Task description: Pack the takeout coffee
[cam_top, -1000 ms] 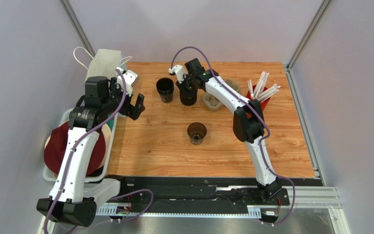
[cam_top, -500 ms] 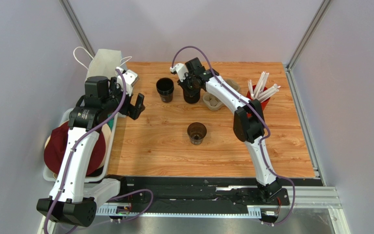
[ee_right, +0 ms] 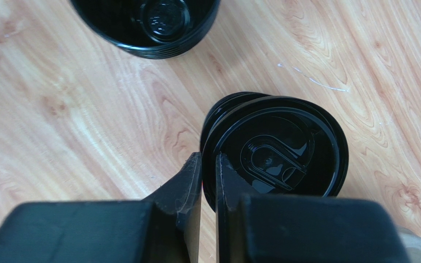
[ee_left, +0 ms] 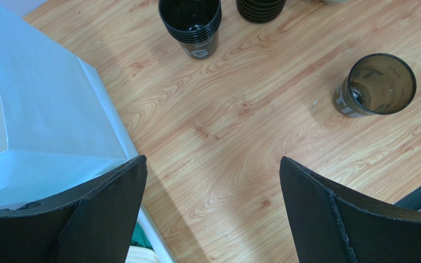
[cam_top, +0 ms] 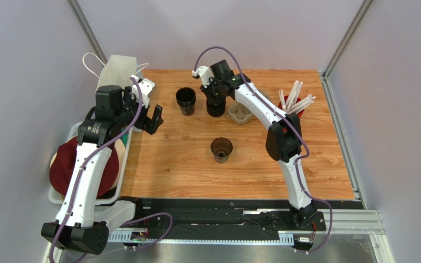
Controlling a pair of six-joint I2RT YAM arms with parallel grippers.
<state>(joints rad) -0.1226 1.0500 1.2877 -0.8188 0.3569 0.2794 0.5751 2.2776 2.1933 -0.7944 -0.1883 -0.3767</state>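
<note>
Right fingers point(ee_right: 189, 178): all but closed, only a thin slit between them, nipping the near rim of a round black lid point(ee_right: 276, 148). The lid sits askew over the stack of lids point(cam_top: 216, 108), at the far side of the bench point(cam_top: 185, 170).

Left fingers point(ee_left: 105, 211): spread as wide as they go, nothing between them. They hang just beside the white paper bag point(ee_left: 42, 109) at the bench's left edge.

Takeout cup point(cam_top: 221, 148): upright, uncovered, alone mid-bench. It is well apart from both sets of fingers and from the other black cup point(cam_top: 186, 100). Brown inside; cannot tell if any liquid is in it.

Handling, as judged:
- Lid: thin, glossy plastic, very light, some flex. An edge pinch gives little control, so it is likely to droop or pivot. Carry it level and slowly.
- Cup: light and thin-walled, so it will dent under a hard squeeze and tip from a sideways knock.
- Best hold: across the body just below the rim, where the wall is stiffest.
- Seating the lid needs even downward pressure around the rim while the cup is steadied.
</note>
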